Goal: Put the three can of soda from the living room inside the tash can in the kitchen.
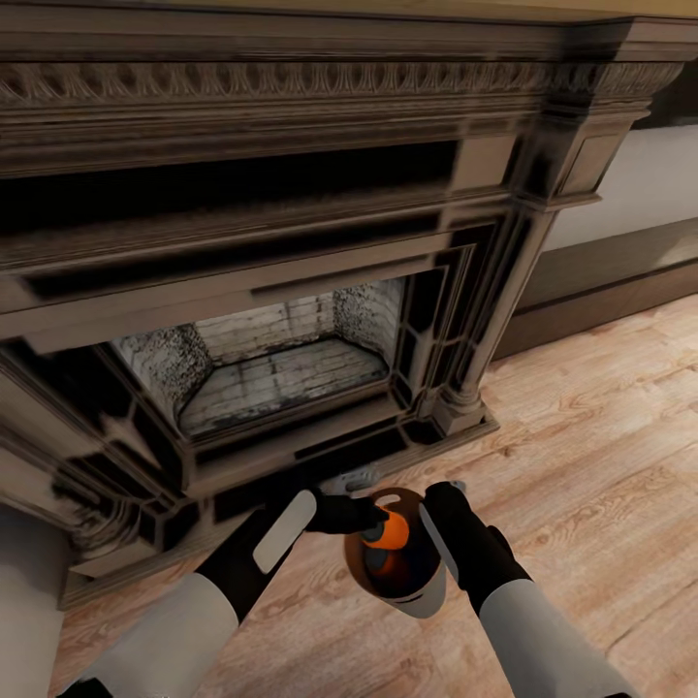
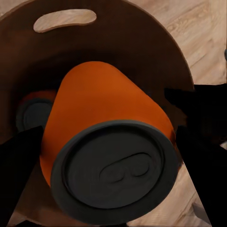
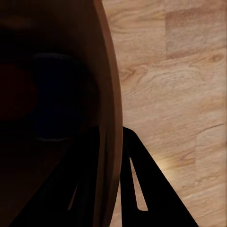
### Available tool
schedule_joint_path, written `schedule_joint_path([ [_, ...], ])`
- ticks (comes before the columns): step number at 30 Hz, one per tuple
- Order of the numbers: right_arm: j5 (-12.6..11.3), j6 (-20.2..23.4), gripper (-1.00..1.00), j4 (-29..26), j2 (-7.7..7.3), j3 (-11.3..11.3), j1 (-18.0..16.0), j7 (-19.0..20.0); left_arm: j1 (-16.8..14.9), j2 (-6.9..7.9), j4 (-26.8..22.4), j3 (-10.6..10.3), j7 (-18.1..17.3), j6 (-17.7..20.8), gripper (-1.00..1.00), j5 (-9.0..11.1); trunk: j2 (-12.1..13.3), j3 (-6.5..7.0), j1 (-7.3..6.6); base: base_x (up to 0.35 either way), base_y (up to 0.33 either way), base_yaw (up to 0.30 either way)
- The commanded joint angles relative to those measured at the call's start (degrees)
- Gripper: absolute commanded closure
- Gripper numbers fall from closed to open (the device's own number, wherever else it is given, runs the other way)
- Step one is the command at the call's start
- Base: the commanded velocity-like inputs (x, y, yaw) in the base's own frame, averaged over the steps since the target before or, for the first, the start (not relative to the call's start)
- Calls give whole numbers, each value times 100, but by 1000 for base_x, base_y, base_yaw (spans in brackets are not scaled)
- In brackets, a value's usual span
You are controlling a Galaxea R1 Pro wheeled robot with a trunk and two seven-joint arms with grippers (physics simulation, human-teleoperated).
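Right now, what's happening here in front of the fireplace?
The robot's left gripper holds an orange can over the open brown bin, while the right gripper grips the bin's rim. Another orange can already lies inside. All this happens just above the wood floor by the fireplace.

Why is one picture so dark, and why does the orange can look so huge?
Right wrist view: the camera sits against the bin's shaded inside, so half is near black. Left wrist view: the orange can is very close to the lens, so it bulges and looks huge. Head view: evenly lit, fireplace edges slightly smeared.
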Motion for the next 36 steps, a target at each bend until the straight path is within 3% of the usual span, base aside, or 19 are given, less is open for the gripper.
schedule_joint_path([
  [1,-47,0,100,-1,3,0,-2,30,-1,0,135,-1,-14,-100,100,31,0,1,0,0,0,0],
  [15,-48,0,100,-3,57,14,-39,30,-9,-16,685,-41,-101,-534,100,-2,0,1,0,0,0,0],
  [21,-60,0,100,-3,81,202,-44,30,-10,-21,791,-65,-206,-773,100,-3,0,1,0,0,0,0],
  [31,-74,0,100,-3,118,282,-45,30,-10,-40,987,-231,-241,-1026,100,-3,0,1,0,0,0,0],
  [32,-74,0,100,-3,122,283,-45,30,-10,-42,991,-233,-241,-1031,-100,-3,0,1,0,0,0,0],
  [36,-74,0,100,-3,141,285,-45,30,-10,-54,1046,-246,-242,-1131,-100,-8,0,1,0,0,0,0],
])
